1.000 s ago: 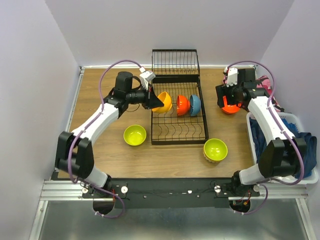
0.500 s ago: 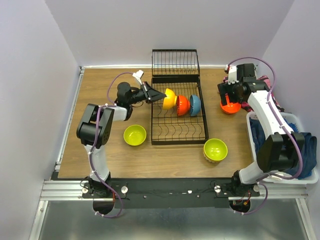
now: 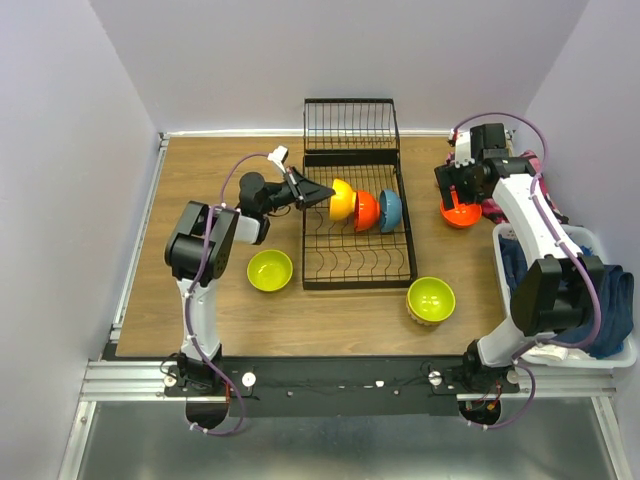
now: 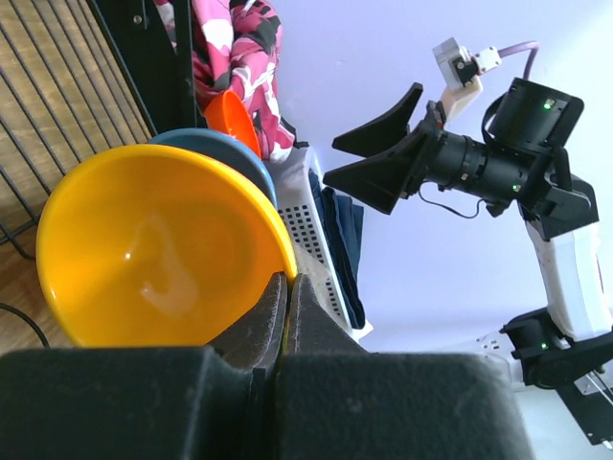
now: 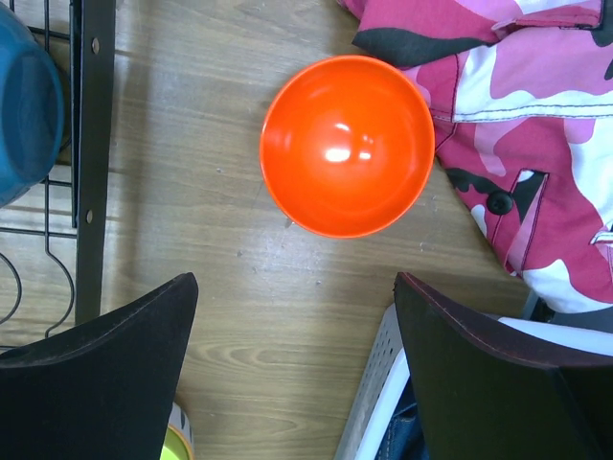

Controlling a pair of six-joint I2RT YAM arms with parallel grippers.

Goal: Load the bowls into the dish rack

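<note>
My left gripper (image 3: 327,194) is shut on the rim of a yellow-orange bowl (image 3: 343,199), which it holds on edge over the black wire dish rack (image 3: 355,270). In the left wrist view the fingertips (image 4: 287,284) pinch the yellow-orange bowl (image 4: 158,249) at its rim. A red-orange bowl (image 3: 366,210) and a blue bowl (image 3: 389,210) stand on edge in the rack beside it. My right gripper (image 5: 295,280) hangs open above the table, near a second red-orange bowl (image 5: 347,144) that sits upright, not touching it. Two lime green bowls (image 3: 270,270) (image 3: 431,299) rest on the table.
A pink camouflage cloth (image 5: 536,115) lies right beside the red-orange bowl. A white laundry basket (image 3: 625,300) of clothes stands along the right edge, its rim (image 5: 383,383) to the right of my right fingers. The rack's tall basket section (image 3: 350,125) is at the far end.
The left arm has folded back at the elbow and carried the yellow-orange bowl right, up against the red-orange bowl in the rack. The right gripper shifted slightly farther back over its bowl.
</note>
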